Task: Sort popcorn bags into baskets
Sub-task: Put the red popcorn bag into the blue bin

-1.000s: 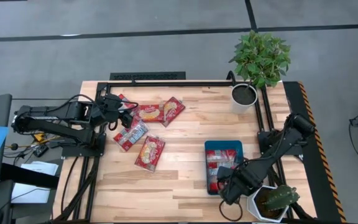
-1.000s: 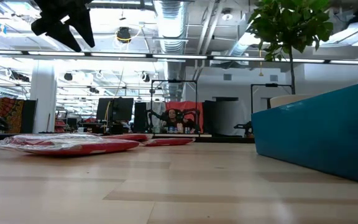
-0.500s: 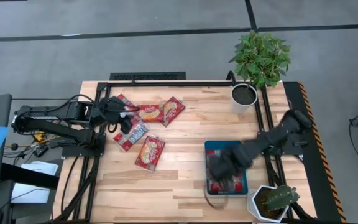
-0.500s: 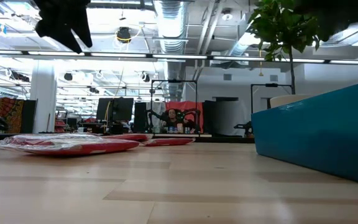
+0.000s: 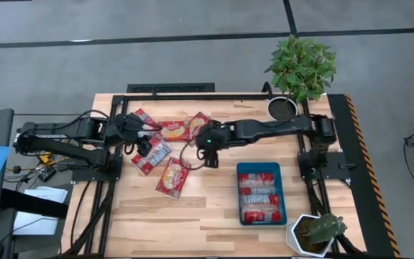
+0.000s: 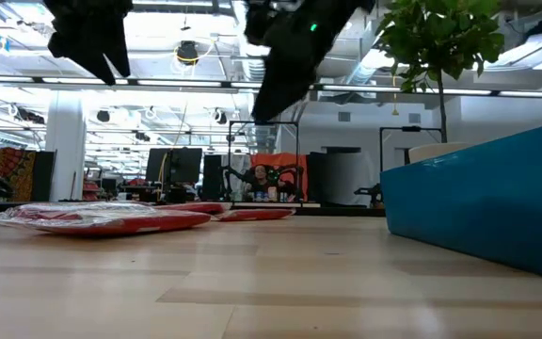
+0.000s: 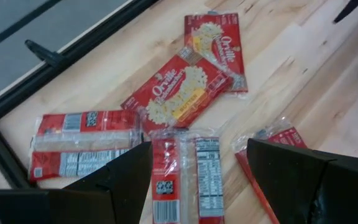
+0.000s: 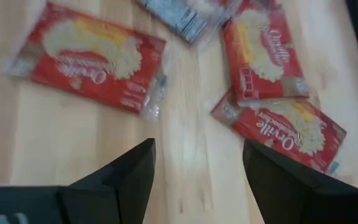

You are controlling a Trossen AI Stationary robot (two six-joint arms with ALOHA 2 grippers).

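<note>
Swung across from the blue tray, the right gripper now hangs with fingers spread and empty above the loose popcorn bags; two bags already lie in the tray; the left gripper waits wide open over the far-left bags. Best to pick the lone bag lying apart, lower squarely, and pinch one edge so neighbours stay put.

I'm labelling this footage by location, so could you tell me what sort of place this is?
Probably a robotics lab in an open-plan industrial workspace: the low view shows exposed ceiling ducts and monitors behind, and the wooden table carries two mounted arms, with potted plants as props.
</note>
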